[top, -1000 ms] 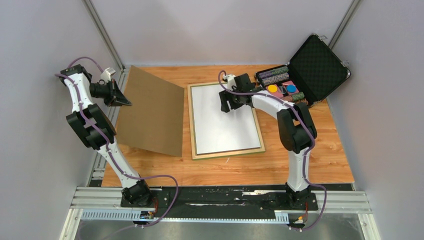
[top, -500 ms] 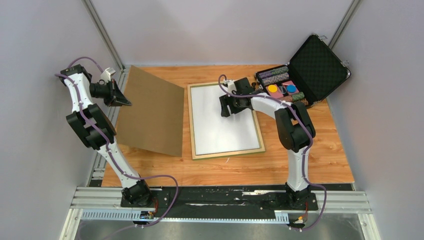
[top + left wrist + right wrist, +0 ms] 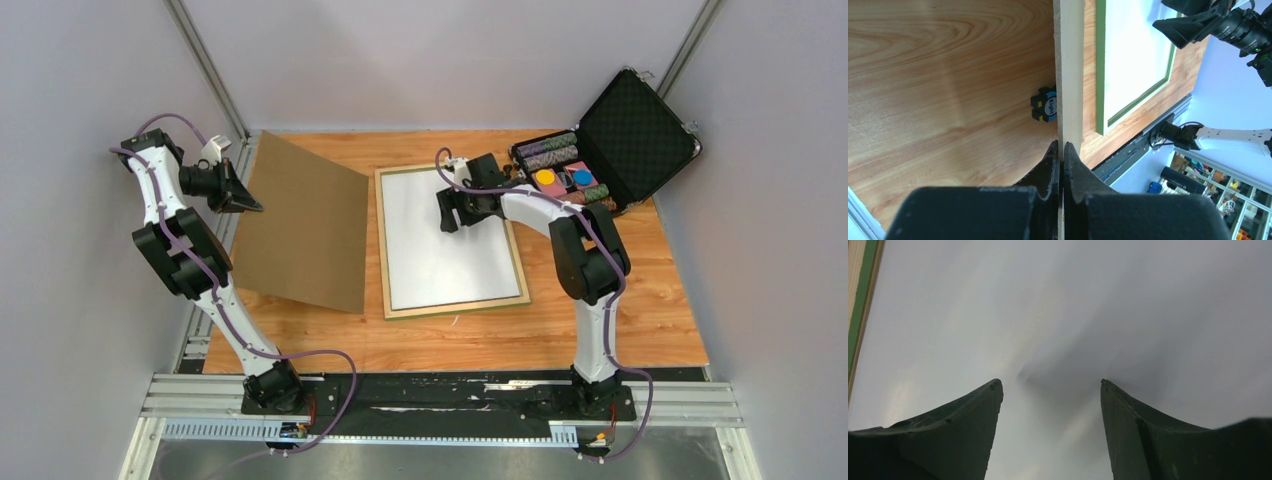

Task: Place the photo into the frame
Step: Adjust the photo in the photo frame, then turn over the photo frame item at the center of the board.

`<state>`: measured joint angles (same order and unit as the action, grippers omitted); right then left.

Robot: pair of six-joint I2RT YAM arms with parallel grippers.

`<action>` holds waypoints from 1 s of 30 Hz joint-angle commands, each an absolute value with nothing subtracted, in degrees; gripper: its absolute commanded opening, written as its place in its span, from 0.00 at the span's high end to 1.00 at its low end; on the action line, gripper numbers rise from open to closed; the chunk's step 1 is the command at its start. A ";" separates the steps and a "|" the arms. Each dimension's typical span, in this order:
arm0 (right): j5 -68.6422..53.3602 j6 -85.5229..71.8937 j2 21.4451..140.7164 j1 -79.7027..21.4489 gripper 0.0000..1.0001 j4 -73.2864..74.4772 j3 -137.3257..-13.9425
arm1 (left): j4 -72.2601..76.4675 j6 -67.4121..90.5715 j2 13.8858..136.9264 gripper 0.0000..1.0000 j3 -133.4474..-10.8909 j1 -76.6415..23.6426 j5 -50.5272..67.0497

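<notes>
Here, left pincer (image 3: 1063, 145) clamped on brown board (image 3: 1069, 75), right pincer (image 3: 1050, 385) apart over white sheet (image 3: 1088, 305), blue tag (image 3: 1048, 106) reads "Eight"

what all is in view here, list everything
frame: one, pale wood with a green inner edge, flat at the table's middle
photo: one, white side up, lying inside the frame
board: one, brown, tilted, left of the frame
case: one, black, open, far right corner
chips: several rows, mixed colours, inside the case; count unclear
small gadget: one, blue and black, on the table beside the board
table: one, orange-brown wood
left gripper: one, black, shut on the board's edge
right gripper: one, black, open, over the photo's far part
</notes>
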<state>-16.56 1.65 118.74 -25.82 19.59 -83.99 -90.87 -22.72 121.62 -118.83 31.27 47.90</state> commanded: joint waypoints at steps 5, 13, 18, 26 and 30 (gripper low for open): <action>-16.11 1.96 113.97 -26.24 0.23 19.11 -91.50 | -89.42 -25.34 116.92 1.00 -124.13 33.40 47.40; -25.22 -6.77 114.32 -27.90 0.16 20.54 -100.67 | -92.91 -24.59 113.41 1.00 -125.76 33.12 52.02; -32.25 -13.39 118.19 -29.91 0.15 22.11 -109.67 | -94.76 -23.35 109.10 1.00 -123.68 31.21 56.58; -40.11 -20.95 126.49 -33.03 0.15 23.61 -122.08 | -84.26 -10.82 99.36 1.00 -116.81 27.81 50.99; -41.11 -22.18 128.44 -33.81 0.15 23.81 -123.03 | -84.22 -8.23 97.81 1.00 -116.50 25.96 46.02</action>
